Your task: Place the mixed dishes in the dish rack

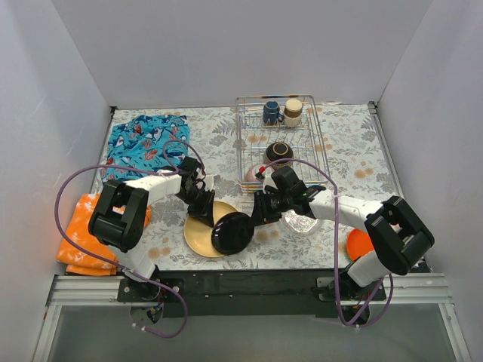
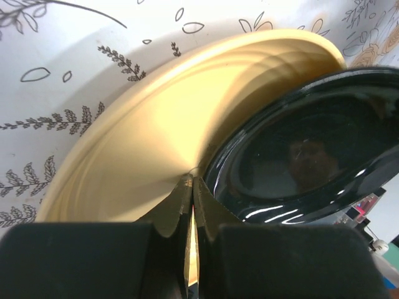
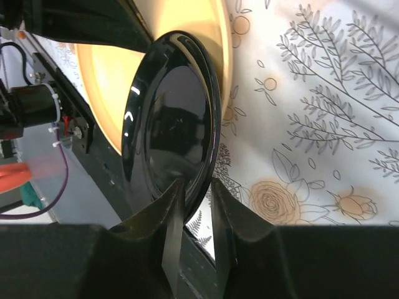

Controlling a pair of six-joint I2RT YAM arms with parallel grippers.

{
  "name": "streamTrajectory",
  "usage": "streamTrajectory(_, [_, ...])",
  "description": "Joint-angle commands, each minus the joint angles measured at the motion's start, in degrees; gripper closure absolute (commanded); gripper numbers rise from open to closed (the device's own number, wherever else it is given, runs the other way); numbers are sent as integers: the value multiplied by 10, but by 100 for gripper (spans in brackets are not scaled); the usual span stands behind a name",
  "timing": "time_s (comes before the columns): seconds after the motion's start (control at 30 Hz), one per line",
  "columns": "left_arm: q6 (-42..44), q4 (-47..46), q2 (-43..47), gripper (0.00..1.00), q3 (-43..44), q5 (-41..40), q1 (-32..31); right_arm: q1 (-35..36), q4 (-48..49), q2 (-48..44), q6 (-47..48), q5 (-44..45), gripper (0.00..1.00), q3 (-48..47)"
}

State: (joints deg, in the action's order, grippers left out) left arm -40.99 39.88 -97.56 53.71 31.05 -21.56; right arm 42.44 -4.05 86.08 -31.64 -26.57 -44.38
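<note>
White walls box in a table under a leaf-printed cloth (image 1: 355, 158). The dish rack (image 1: 240, 143) stands at about one o'clock on it, and it already holds the dark brown bowl (image 1: 279, 152), the dark blue mug (image 1: 271, 113) and the beige cup (image 1: 293, 111).

At six o'clock, near the arm bases, the black plate (image 1: 232, 232) overlaps the tan-yellow plate (image 1: 198, 234). That stacking probably explains why both arms are working here. The left gripper (image 2: 190, 187) is closed on nothing, its tips inside the tan-yellow plate near the middle, apparently to pin it in place. The right gripper (image 3: 193, 187) grasps the black plate's rim at about two o'clock, one finger on each face. The right wrist view shows the black plate tipped up off the yellow one, an attitude that would suit sliding it edge-on between the rack's tines.

The orange plate (image 1: 358, 243) waits at four o'clock, beside the right arm.
</note>
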Motion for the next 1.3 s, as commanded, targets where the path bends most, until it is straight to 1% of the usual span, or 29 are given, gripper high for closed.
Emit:
streamTrajectory(0.0, [3, -30, 25, 100, -12, -37, -3, -2, 35, 12, -7, -43, 70, -25])
streamTrajectory(0.13, [-1, -38, 33, 100, -16, -38, -2, 2, 52, 20, -4, -50, 74, -24])
streamTrajectory(0.23, [-2, -41, 40, 100, -14, -43, -2, 1, 56, 24, 1, -56, 89, -23])
streamTrajectory(0.27, [-3, -39, 42, 100, -12, -49, -2, 2, 51, 22, 8, -55, 98, -26])
streamTrajectory(0.33, [-3, -32, 59, 100, -6, -61, -2, 1, 21, 10, 24, -38, 99, -48])
streamTrajectory(0.37, [-6, -30, 66, 100, -5, -83, -1, 1, 11, 5, 49, -26, 99, -59])
streamTrajectory(0.47, [-9, -14, 96, 100, 12, -119, 1, -4, -43, -8, 96, -31, 99, -114])
streamTrajectory(0.5, [-11, -5, 103, 100, 20, -141, 5, -6, -58, -12, 133, -35, 99, -132])
streamTrajectory(0.53, [-12, -1, 117, 100, 38, -150, 7, -8, -94, -16, 159, -38, 99, -155])
streamTrajectory(0.57, [-15, 3, 125, 100, 51, -160, 12, -10, -117, -18, 182, -42, 99, -205])
streamTrajectory(0.6, [-21, 6, 133, 100, 62, -185, 20, -12, -140, -19, 232, -41, 99, -241])
streamTrajectory(0.63, [-21, 6, 149, 100, 85, -194, 26, -20, -163, -20, 251, -37, 99, -269])
streamTrajectory(0.67, [-19, 2, 158, 100, 93, -208, 31, -27, -186, -21, 267, -48, 99, -319])
streamTrajectory(0.8, [-13, -59, 192, 100, 125, -294, 42, -78, -211, -22, 301, -26, 99, -398])
streamTrajectory(0.83, [-13, -69, 193, 100, 133, -331, 43, -111, -211, -20, 301, -32, 99, -409])
streamTrajectory(0.9, [-15, -86, 186, 100, 165, -364, 49, -139, -207, -14, 300, -27, 99, -431])
streamTrajectory(0.93, [-26, -86, 179, 100, 179, -388, 55, -166, -207, -9, 293, -15, 99, -439])
streamTrajectory(0.97, [-32, -83, 167, 100, 211, -388, 75, -177, -206, -7, 292, 10, 99, -445])
streamTrajectory(1.03, [-30, -84, 157, 100, 231, -385, 89, -206, -190, -5, 296, 40, 99, -453])
streamTrajectory(1.07, [-12, -88, 153, 100, 235, -396, 91, -214, -183, -4, 299, 80, 99, -451])
streamTrajectory(1.13, [-7, -92, 136, 100, 254, -394, 92, -222, -180, 5, 303, 154, 99, -469])
streamTrajectory(1.17, [-10, -92, 133, 100, 257, -378, 93, -221, -184, 10, 305, 245, 99, -477])
streamTrajectory(1.23, [-22, -96, 133, 100, 256, -343, 98, -216, -172, 16, 330, 315, 99, -490])
streamTrajectory(1.27, [-36, -99, 136, 100, 249, -279, 112, -214, -166, 19, 339, 391, 99, -493])
